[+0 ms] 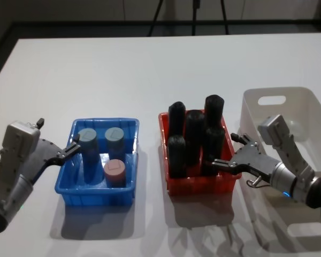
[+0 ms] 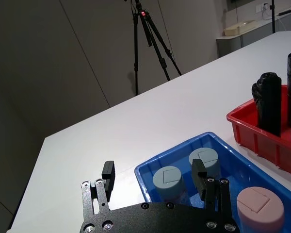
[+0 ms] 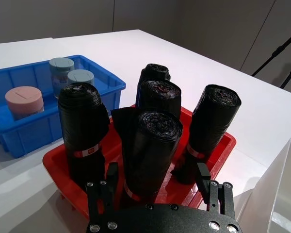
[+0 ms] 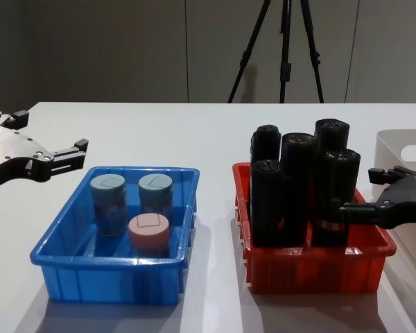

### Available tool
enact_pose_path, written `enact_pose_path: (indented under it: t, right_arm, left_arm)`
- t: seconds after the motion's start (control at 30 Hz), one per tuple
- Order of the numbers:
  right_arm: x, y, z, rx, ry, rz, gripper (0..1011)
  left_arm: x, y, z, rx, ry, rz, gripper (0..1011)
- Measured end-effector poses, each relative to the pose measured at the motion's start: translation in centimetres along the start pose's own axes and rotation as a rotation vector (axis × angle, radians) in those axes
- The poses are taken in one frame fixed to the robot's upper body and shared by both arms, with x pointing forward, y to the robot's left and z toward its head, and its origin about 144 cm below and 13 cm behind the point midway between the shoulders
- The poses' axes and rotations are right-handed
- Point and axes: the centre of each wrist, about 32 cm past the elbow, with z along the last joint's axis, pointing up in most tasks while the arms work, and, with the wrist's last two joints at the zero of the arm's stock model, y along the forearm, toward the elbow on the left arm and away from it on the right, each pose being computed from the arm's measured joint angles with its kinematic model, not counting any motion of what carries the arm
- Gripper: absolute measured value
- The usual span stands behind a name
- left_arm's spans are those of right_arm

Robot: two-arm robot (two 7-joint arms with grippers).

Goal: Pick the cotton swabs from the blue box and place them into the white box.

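Left gripper (image 1: 59, 134) hovers at the left rim of the blue box (image 1: 96, 197), fingers spread wide, holding nothing. Three cotton swabs (image 1: 115, 171) stand inside: two grey-blue at the back, a pink one nearer, with free floor to its left. Right gripper (image 1: 226, 150), splayed and empty too, hangs over the red tray's (image 1: 200, 187) right edge, just beside the white box (image 1: 278, 91). Bare table (image 1: 123, 69) beyond.

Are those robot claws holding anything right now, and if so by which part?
Nothing is held. The left gripper and right gripper are both open and empty; the cotton swabs stand in the blue box.
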Motion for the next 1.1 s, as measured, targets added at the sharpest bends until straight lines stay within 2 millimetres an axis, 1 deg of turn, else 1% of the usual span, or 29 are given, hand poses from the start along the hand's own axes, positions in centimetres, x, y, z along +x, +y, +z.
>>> enact_pose_path:
  t: [1.1]
  right_arm:
    - [0.0, 2.9, 0.0, -0.013, -0.021, 0.039, 1001]
  left_arm:
    - [0.0, 0.0, 0.0, 0.000, 0.000, 0.000, 1001]
